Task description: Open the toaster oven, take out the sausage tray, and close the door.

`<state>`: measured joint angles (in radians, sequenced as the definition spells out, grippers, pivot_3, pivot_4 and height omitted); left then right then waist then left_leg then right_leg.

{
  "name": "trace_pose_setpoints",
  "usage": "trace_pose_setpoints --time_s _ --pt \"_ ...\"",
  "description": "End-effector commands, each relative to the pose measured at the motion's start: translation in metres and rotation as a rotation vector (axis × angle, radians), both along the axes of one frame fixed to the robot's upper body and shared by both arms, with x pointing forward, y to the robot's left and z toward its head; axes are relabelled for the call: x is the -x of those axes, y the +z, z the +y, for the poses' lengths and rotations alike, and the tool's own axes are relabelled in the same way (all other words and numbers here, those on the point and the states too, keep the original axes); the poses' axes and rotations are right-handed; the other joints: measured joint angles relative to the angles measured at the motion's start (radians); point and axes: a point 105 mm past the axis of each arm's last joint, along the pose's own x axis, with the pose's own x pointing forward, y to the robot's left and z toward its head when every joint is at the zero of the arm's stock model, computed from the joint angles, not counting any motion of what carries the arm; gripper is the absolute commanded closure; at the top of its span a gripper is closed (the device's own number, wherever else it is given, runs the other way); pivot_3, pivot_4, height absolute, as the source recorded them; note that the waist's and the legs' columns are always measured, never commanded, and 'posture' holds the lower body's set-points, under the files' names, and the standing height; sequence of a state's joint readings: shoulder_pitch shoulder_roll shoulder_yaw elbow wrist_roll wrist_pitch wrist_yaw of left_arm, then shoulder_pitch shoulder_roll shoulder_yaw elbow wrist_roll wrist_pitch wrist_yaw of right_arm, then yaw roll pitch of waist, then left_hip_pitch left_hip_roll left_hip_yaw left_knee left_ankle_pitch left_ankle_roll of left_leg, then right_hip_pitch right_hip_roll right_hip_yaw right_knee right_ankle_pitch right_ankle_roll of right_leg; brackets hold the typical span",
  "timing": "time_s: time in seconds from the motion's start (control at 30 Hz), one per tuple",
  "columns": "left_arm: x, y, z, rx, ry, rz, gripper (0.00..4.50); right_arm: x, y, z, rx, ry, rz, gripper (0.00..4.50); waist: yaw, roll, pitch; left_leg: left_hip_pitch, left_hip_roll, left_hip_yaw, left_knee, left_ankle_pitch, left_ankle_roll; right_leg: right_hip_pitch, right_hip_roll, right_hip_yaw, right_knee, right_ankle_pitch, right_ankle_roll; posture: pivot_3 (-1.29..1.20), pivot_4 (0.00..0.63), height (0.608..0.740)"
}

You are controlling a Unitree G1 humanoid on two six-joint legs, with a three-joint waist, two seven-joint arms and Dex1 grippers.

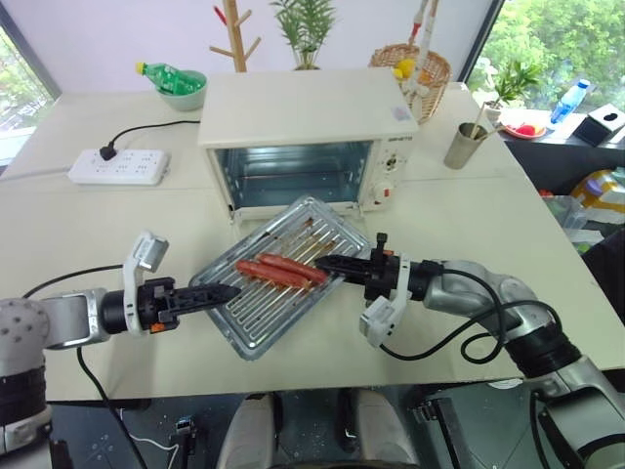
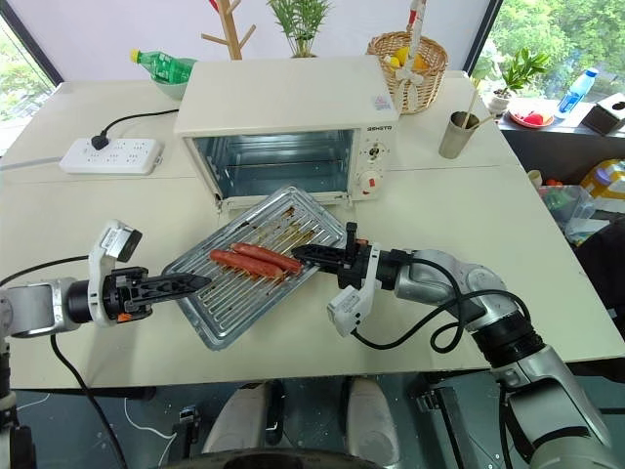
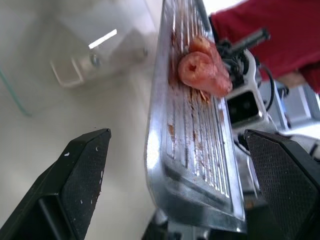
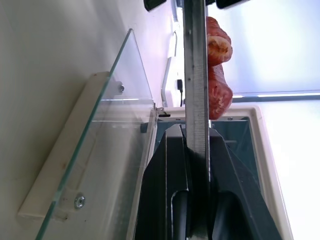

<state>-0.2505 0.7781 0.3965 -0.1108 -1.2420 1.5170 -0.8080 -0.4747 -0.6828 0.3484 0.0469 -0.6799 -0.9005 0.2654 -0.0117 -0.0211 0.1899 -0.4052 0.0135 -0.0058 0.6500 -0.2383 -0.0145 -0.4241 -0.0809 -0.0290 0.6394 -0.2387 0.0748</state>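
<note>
Left claw (image 1: 232, 290) spread wide, straddling the near left edge of the sausage tray (image 1: 262, 318); right claw (image 1: 322, 263) clenched on its right rim, holding it above the table (image 1: 117, 220); beyond, toaster oven (image 1: 303, 122), door (image 4: 102, 155) down

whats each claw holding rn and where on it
Right claw pinches the sausage tray by its right rim; left claw is open, holding nothing.

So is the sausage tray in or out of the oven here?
Out. The sausage tray hangs before the open toaster oven, its edge pinched by the right gripper.
</note>
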Motion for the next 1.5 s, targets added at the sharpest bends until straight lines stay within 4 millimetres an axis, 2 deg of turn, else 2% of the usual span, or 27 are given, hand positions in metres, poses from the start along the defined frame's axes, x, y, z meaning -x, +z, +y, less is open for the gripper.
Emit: trace_pose_setpoints --time_s 0.03,0.3,0.4,0.57,0.63,0.67,0.73,1.0,1.1,1.27,1.5 --pt "-0.004 0.005 -0.005 0.017 -0.052 0.003 0.0 0.001 0.02 0.005 -0.052 0.021 -0.051 4.45 -0.001 0.0 0.0 0.0 0.0 0.0 0.0 0.0 0.0 0.0 0.0 0.0 0.0 0.0 0.0 0.0 0.15 0.74" --pt "0.0 0.0 -0.021 0.016 -0.137 0.011 0.0 -0.001 0.022 0.004 -0.053 -0.006 -0.06 4.45 -0.003 0.0 0.0 0.0 0.0 0.0 0.0 0.0 0.0 0.0 0.0 0.001 0.001 0.0 0.0 0.0 0.15 0.74" --pt "-0.003 0.001 -0.023 0.035 -0.12 0.007 0.79 -0.002 0.023 0.003 -0.055 -0.013 -0.062 4.5 -0.002 0.0 0.0 0.0 0.0 0.0 0.0 0.0 0.0 0.0 0.0 0.001 0.001 0.0 0.0 0.0 0.15 0.74" --pt "-0.006 0.003 -0.025 0.075 -0.101 0.013 3.24 -0.003 0.024 0.001 -0.052 -0.027 -0.063 4.5 -0.001 0.0 0.0 0.0 0.0 0.0 0.0 0.0 0.0 0.0 0.0 0.001 0.001 0.001 0.001 0.0 0.15 0.74" --pt "-0.005 0.002 -0.025 0.081 -0.091 0.016 4.1 -0.004 0.024 0.0 -0.05 -0.03 -0.063 4.5 -0.001 0.0 0.0 0.0 0.0 0.0 0.0 0.0 0.0 0.0 0.0 0.001 0.001 0.001 0.002 0.0 0.15 0.74" --pt "-0.005 0.002 -0.024 0.084 -0.086 0.018 4.26 -0.004 0.024 0.0 -0.049 -0.031 -0.063 4.5 -0.001 0.0 0.0 0.0 0.0 0.0 0.0 0.0 0.0 0.0 0.0 0.001 0.001 0.001 0.002 0.0 0.15 0.74" --pt "-0.005 0.001 -0.023 0.09 -0.079 0.024 4.45 -0.004 0.024 0.0 -0.048 -0.032 -0.063 4.5 -0.001 0.0 0.0 0.0 0.0 0.0 0.0 0.0 0.0 0.0 0.0 0.001 0.001 0.001 0.002 0.0 0.15 0.74" --pt "-0.008 -0.002 -0.009 0.14 -0.015 0.083 4.5 -0.004 0.022 -0.003 -0.039 -0.041 -0.051 4.5 -0.002 0.0 0.0 0.001 0.0 0.0 0.0 0.0 0.0 0.0 0.0 0.001 0.001 0.001 0.002 0.0 0.15 0.74" --pt "-0.009 -0.003 -0.006 0.147 -0.004 0.098 4.5 -0.004 0.021 -0.005 -0.044 -0.05 -0.033 3.44 -0.002 0.0 0.0 0.001 0.0 0.0 0.0 0.0 0.0 0.0 0.0 0.001 0.001 0.001 0.002 0.0 0.15 0.74" --pt "-0.008 -0.005 -0.002 0.17 0.011 0.136 4.5 -0.003 0.016 -0.007 -0.018 -0.062 -0.031 0.87 -0.002 0.0 0.0 0.001 0.0 0.0 0.0 0.0 0.0 0.0 0.0 0.001 0.001 0.001 0.002 0.0 0.15 0.74" --pt "-0.006 -0.011 0.001 0.208 0.046 0.177 4.5 0.002 0.012 -0.015 -0.012 -0.08 -0.021 0.87 -0.001 0.0 0.0 0.001 0.0 0.0 0.0 0.0 0.0 0.0 -0.001 0.001 0.001 0.001 0.001 0.0 0.15 0.74"
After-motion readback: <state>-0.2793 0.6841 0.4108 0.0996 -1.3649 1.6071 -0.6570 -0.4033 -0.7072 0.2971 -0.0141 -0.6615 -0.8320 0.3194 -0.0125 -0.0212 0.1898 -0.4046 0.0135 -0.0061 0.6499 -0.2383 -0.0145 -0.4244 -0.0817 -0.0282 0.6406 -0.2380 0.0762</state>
